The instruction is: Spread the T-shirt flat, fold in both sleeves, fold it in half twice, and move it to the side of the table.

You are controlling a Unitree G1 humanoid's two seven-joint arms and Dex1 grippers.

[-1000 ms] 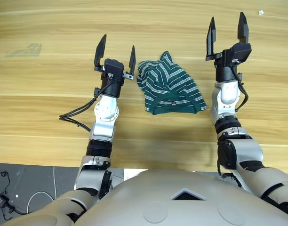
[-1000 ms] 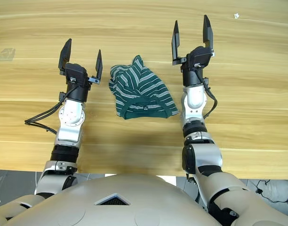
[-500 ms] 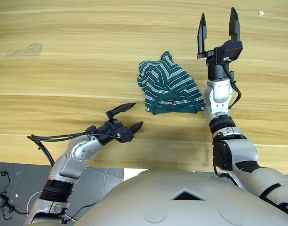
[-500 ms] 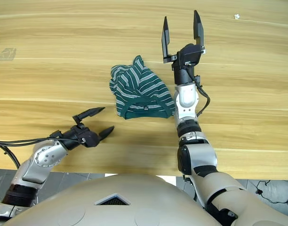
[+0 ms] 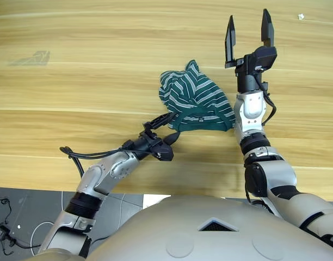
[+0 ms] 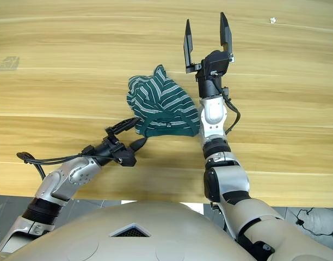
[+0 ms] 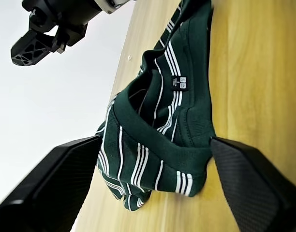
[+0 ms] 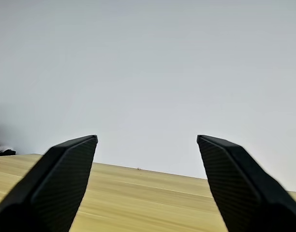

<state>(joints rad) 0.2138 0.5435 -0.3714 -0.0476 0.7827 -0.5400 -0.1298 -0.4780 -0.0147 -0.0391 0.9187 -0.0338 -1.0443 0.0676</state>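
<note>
**Work surface.** Light wooden table (image 5: 74,32) with long plank grain. Small white scrap (image 5: 301,16) near the far right corner, well apart from everything else.

**Workpiece.** Dark green T-shirt with thin white stripes (image 5: 193,100), near the middle of the table, between the two arms. Bunched in a rumpled heap, not spread flat, no fold made. Ribbed neckline at the edge nearest the robot, with a small dark neck label (image 7: 178,82) facing up just inside it.

**Left gripper** (image 5: 176,124). Low over the table at the near left corner of the T-shirt, arm angled in from the robot's left. Jaws apart. In the left wrist view, black fingers (image 7: 66,179) on either side of the bunched fabric (image 7: 157,145), with the cloth lying in the gap between them and not clamped. Contact between fingertips and fabric: cannot tell.

**Right gripper** (image 5: 248,16). Just beside the right edge of the T-shirt, with the fingertips beyond its far edge and pointing away from the robot. Jaws wide apart, nothing between them. In the right wrist view, black fingers (image 8: 66,179) against the table edge and a pale plain wall (image 8: 148,58).
</note>
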